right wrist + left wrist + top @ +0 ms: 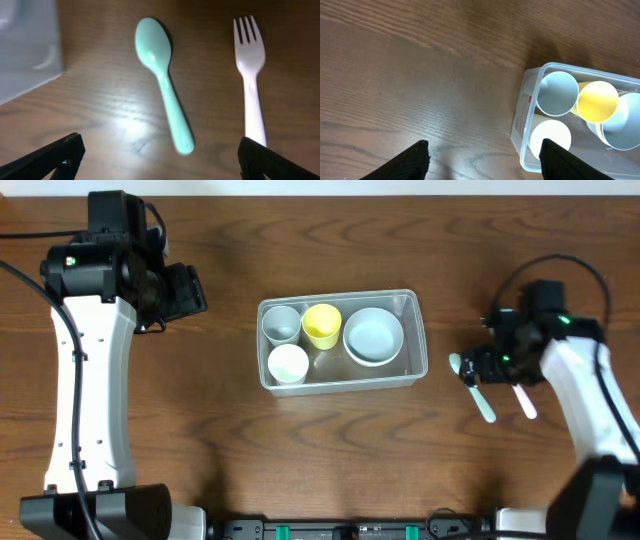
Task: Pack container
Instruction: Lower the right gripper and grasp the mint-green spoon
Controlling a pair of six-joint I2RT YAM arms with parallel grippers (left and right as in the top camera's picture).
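Observation:
The clear plastic container point(412, 370) sits mid-table and holds a grey cup point(281, 324), a yellow cup point(321, 325), a white cup point(288, 364) and a pale bowl point(373, 336). It also shows in the left wrist view point(521, 127). My right gripper point(160, 155) is open and empty, just above a mint green spoon point(165, 75) and a white fork point(251, 85) lying on the table right of the container. In the overhead view the spoon point(480, 398) and fork point(525, 402) lie under that gripper point(490, 365). My left gripper point(485, 157) is open and empty, left of the container.
The brown wooden table point(330, 470) carries nothing else in view. The left arm point(90, 380) stands along the left side, the right arm point(590, 410) along the right edge. A corner of the container point(27, 45) shows at the right wrist view's upper left.

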